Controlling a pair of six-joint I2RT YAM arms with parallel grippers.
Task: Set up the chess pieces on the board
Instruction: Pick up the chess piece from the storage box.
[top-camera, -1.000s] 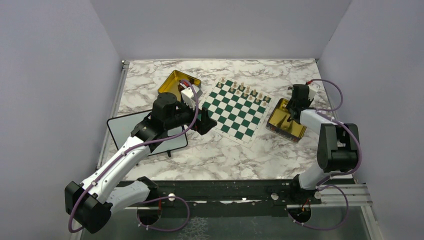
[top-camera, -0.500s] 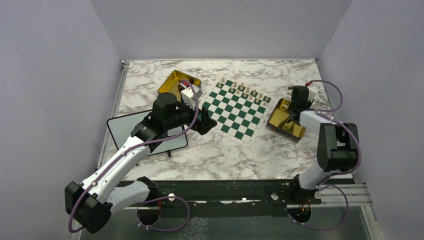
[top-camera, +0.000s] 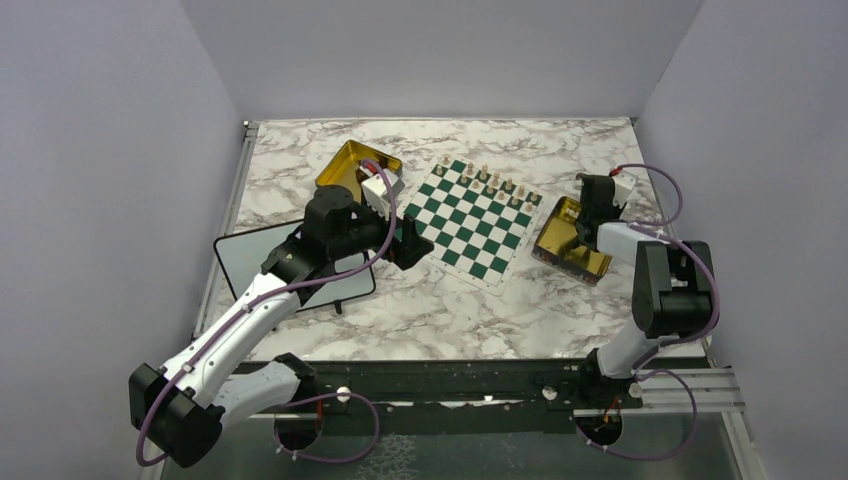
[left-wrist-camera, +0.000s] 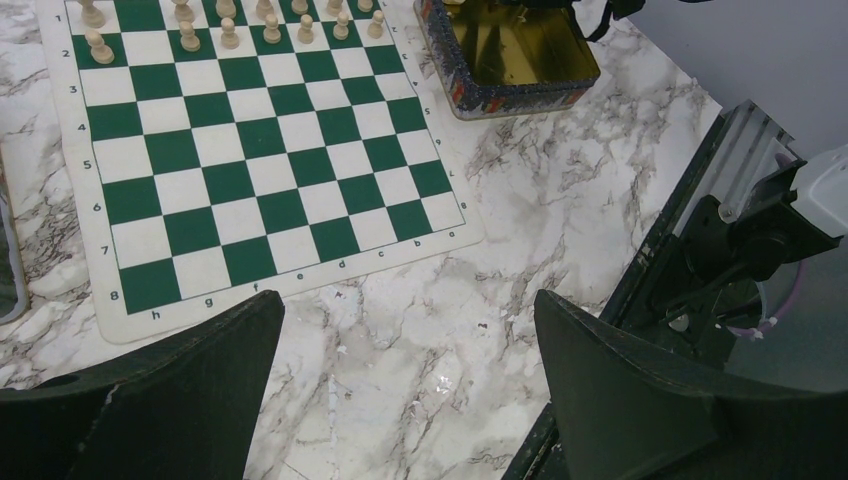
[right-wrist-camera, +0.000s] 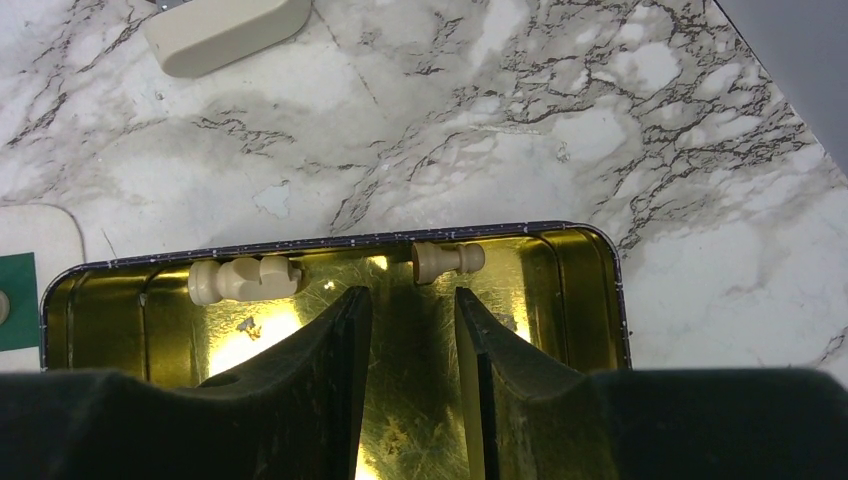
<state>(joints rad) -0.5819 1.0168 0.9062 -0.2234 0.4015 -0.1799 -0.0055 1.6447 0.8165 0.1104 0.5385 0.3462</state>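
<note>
The green-and-white board (top-camera: 470, 225) lies mid-table, with pale chess pieces (top-camera: 492, 181) standing along its far edge; the left wrist view shows these pieces (left-wrist-camera: 188, 38) on the board (left-wrist-camera: 250, 170). My right gripper (right-wrist-camera: 410, 297) hangs over the gold tin (right-wrist-camera: 585, 290) right of the board. It is open by a narrow gap with nothing between the fingers. A pale knight (right-wrist-camera: 245, 280) and a pale pawn (right-wrist-camera: 447, 260) lie on their sides just beyond its fingertips. My left gripper (left-wrist-camera: 407, 300) is wide open and empty, above the marble by the board's near-left corner.
A second gold tin (top-camera: 357, 168) sits left of the board, and a black-framed whiteboard (top-camera: 250, 258) lies under the left arm. A beige oblong object (right-wrist-camera: 230, 30) rests on the marble beyond the right tin (top-camera: 570, 242). Side walls close in the table.
The right arm has shifted slightly over its tin and its jaws have narrowed a little. The left arm has not moved.
</note>
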